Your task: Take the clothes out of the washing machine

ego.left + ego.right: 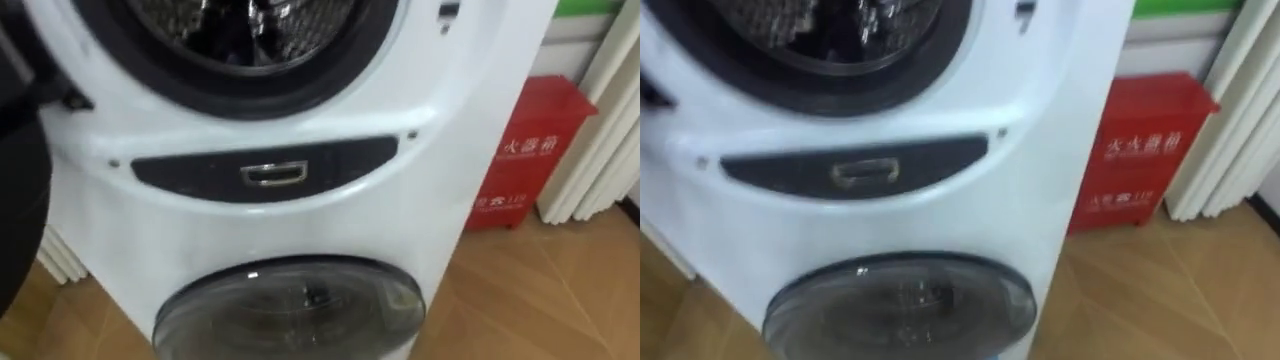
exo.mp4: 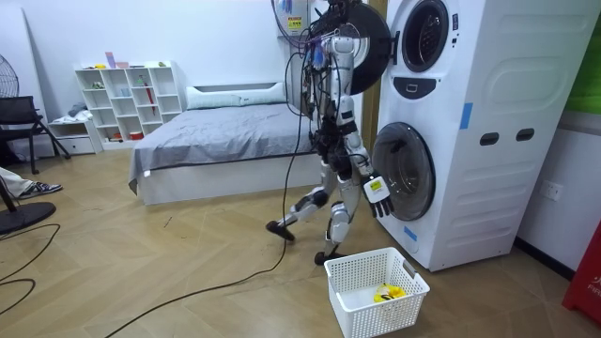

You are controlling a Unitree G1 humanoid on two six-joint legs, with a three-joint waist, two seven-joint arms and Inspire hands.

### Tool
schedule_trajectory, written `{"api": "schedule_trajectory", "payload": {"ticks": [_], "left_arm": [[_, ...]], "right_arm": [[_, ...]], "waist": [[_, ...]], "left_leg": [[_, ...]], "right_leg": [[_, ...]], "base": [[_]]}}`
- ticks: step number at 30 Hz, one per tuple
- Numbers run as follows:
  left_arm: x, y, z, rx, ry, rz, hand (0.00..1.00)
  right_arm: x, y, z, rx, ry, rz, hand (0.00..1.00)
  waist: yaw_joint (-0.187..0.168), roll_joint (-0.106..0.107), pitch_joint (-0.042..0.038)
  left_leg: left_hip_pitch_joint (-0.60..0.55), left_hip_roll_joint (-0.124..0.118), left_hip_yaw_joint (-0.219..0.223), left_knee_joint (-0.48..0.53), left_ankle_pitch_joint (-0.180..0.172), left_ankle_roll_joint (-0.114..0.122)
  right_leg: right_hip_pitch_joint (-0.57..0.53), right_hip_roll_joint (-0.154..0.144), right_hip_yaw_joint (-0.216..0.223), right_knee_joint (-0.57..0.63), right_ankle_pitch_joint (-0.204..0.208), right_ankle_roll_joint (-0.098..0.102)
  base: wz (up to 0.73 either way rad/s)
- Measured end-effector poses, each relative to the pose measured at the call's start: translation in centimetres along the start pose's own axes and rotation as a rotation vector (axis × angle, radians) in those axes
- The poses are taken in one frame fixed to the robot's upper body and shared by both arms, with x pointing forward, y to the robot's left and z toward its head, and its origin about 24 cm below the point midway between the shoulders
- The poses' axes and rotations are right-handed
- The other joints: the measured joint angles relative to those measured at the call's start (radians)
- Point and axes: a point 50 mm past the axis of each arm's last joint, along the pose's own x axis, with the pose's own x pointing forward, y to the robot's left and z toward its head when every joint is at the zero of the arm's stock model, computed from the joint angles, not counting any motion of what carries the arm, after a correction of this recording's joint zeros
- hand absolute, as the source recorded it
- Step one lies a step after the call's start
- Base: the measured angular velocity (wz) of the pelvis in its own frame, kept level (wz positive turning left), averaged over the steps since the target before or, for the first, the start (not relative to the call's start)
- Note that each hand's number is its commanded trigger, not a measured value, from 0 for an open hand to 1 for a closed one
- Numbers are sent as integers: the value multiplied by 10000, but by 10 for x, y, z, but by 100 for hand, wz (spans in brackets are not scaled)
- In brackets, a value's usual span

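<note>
Wooden floor (image 2: 188,272) runs from a grey bed (image 2: 216,131) to a tall white washing machine (image 2: 498,94), and the robot stands close against the machine's front. The upper drum's door (image 2: 371,47) is swung open beside the robot's head. The head camera looks down past the drum mouth (image 1: 240,30) to the dark handle strip (image 1: 272,175) and the shut lower door (image 1: 290,310).

Something dark lies inside the upper drum, probably the clothes, though I cannot make it out for sure. A white basket (image 2: 406,277) stands on the floor just to the robot's right, with a yellow item (image 2: 387,294) in it.

The right hand (image 2: 376,192) hangs low beside the lower door. Its fingers are fully open, and it seems to hold nothing.

To do this step well, the arm should rise and go straight in over the drum's rubber rim, and the head should tilt up to see the reach. The open door crowds the robot's left and the red box (image 1: 530,150) stands well off to its right. The basket leaves little room for stepping to the right.
</note>
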Motion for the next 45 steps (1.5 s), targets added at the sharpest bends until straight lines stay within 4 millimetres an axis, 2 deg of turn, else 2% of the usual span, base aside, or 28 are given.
{"api": "schedule_trajectory", "payload": {"ticks": [1,2,3,4,5,6,7,8,9,10,11,12,14,15,16,17,18,19,20,27,30,31,32,36,39,42,43,45], "left_arm": [[-1,-4,-2,126,39,-151,0],[-1,-5,-5,221,112,-232,0],[-2,-7,-7,318,198,-304,0],[-4,-8,-14,382,393,-354,0],[-9,-9,-28,465,727,-424,0],[-11,-11,-34,480,885,-467,0],[-16,-13,-47,488,1277,-558,0],[-19,-14,-53,506,1479,-589,0],[-20,-14,-54,502,1509,-590,0],[-20,-13,-55,401,1551,-548,0],[-20,-12,-56,299,1572,-514,0],[-20,-11,-56,252,1543,-470,0],[-21,-11,-58,149,1601,-427,0],[-22,-10,-60,55,1654,-393,0],[-23,-9,-64,-187,1796,-290,0],[-25,-9,-66,-404,1887,-245,0],[-25,-10,-66,-456,1892,-241,0],[-25,-11,-66,-603,1905,-224,0],[-26,-12,-68,-875,1946,-194,0],[-31,-11,-78,-1933,2185,132,0],[-36,-11,-87,-2596,2482,305,0],[-37,-11,-89,-2797,2548,364,0],[-37,-10,-90,-2950,2577,427,0],[-38,-4,-93,-3901,2629,957,0],[-37,8,-95,-4286,2682,1426,0],[-37,22,-99,-4592,2739,1961,0],[-36,28,-97,-4916,2696,2200,0],[-31,43,-90,-5310,2410,2631,0]], "right_arm": [[0,1,1,73,-67,4,0],[0,2,0,77,-32,23,0],[-1,3,-6,75,220,53,0],[-2,4,-9,109,371,97,0],[-4,6,-14,198,485,142,0],[-4,6,-15,235,487,137,0],[-6,5,-20,457,605,110,0],[-7,4,-24,786,711,46,0],[-8,3,-26,909,743,5,0],[-8,1,-27,1074,795,-41,0],[-9,1,-28,1178,822,-43,0],[-9,0,-31,1258,889,-37,0],[-13,2,-40,1242,1108,129,0],[-13,4,-42,1211,1185,205,0],[-14,7,-45,1125,1316,367,0],[-15,10,-47,1059,1379,515,0],[-15,10,-46,1053,1363,573,0],[-14,12,-44,993,1297,708,0],[-14,13,-46,1030,1331,795,0],[-15,17,-45,673,1124,912,0],[-15,19,-45,512,1121,999,0],[-15,19,-44,512,1078,991,0],[-15,19,-44,499,1055,981,0],[-14,12,-41,831,772,633,0],[-16,6,-45,930,781,513,0],[-17,0,-47,679,832,372,0],[-18,-3,-49,690,870,320,0],[-19,-8,-50,640,824,245,0]], "waist": [[28,0,1],[14,-3,0],[-31,-72,-17],[0,-245,-88],[16,-425,-129],[10,-523,-145],[-23,-506,-81],[-139,-526,-71],[-193,-592,-49],[-203,-590,-72],[-201,-587,-84],[-192,-631,-93],[-86,-751,-130],[31,-799,-140],[198,-945,-153],[290,-1018,-204],[335,-1028,-209],[425,-1026,-210],[492,-996,-237],[674,-993,-228],[837,-997,-202],[844,-991,-178],[846,-981,-167],[815,-845,-70],[798,-785,-46],[798,-728,-64],[785,-680,-47],[794,-599,-71]], "left_leg": [[130,-25,194,-814,-229,74],[143,-70,224,-1114,-312,181],[75,-258,380,-1421,-400,405],[-202,-556,769,-1458,-321,986],[-543,-963,1067,-1327,-114,1346],[-646,-1111,1219,-1227,-53,1457],[-852,-1190,1819,-925,54,1578],[-991,-1212,2160,-862,252,1624],[-1062,-1262,2158,-911,402,1673],[-1105,-1272,2305,-1141,717,1681],[-1100,-1275,2419,-1293,882,1683],[-1098,-1257,2692,-1566,1160,1708],[-1117,-1299,3080,-1854,1522,1641],[-1122,-1321,3177,-1852,1541,1618],[-1136,-1395,3287,-1822,1624,1475],[-1186,-1429,3407,-1775,1658,1426],[-1264,-1427,3483,-1737,1669,1411],[-1382,-1450,3547,-1714,1708,1381],[-1384,-1401,3600,-1745,1828,1334],[-1310,-1079,3599,-1954,1931,1086],[-1375,-1017,2959,-1867,1873,988],[-1412,-1020,2626,-1840,1863,973],[-1421,-1020,2542,-1835,1861,969],[-1393,-1016,2479,-1861,1860,967],[-1257,-1038,2362,-2011,1860,965],[-1147,-1081,2347,-2079,1860,965],[-1089,-1105,2345,-2079,1860,966],[-1080,-1124,2329,-2080,1859,967]], "right_leg": [[-155,-102,-16,-148,426,99],[-160,-155,-15,-325,695,168],[-153,-302,37,-745,1247,355],[-101,-468,382,-1405,1973,593],[121,-643,892,-2311,2872,960],[255,-771,1069,-2624,3219,1194],[423,-1058,1061,-2252,2937,1392],[492,-1361,995,-1131,2001,1517],[534,-1487,954,-534,1561,1632],[780,-1669,957,498,795,1719],[970,-1738,1067,861,470,1766],[1479,-1946,1184,1343,-80,1854],[2895,-2308,1285,1155,-767,2044],[3224,-2303,1297,811,-880,2151],[3625,-2294,1293,-57,-1036,2282],[3825,-2226,1234,-895,-1083,2304],[3889,-2189,1258,-1258,-1081,2304],[3905,-2085,1306,-1734,-1006,2123],[3905,-1969,1350,-2015,-853,2052],[3903,-1514,1631,-2501,-587,1788],[3954,-1385,1603,-2663,-526,1675],[3961,-1355,1601,-2673,-518,1663],[3961,-1342,1602,-2677,-518,1663],[4031,-1340,1464,-2739,-518,1663],[4201,-1346,1346,-2865,-519,1664],[4277,-1357,1442,-2917,-524,1668],[4397,-1374,1416,-3008,-509,1691],[4427,-1396,1373,-3011,-504,1701]], "base": [[8],[26],[27],[23],[7],[14],[37],[48],[55],[41],[47],[40],[15],[-34],[-53],[-54],[-54],[-48],[-42],[-21],[-12],[0],[0],[3],[9],[-2],[4],[8]]}}
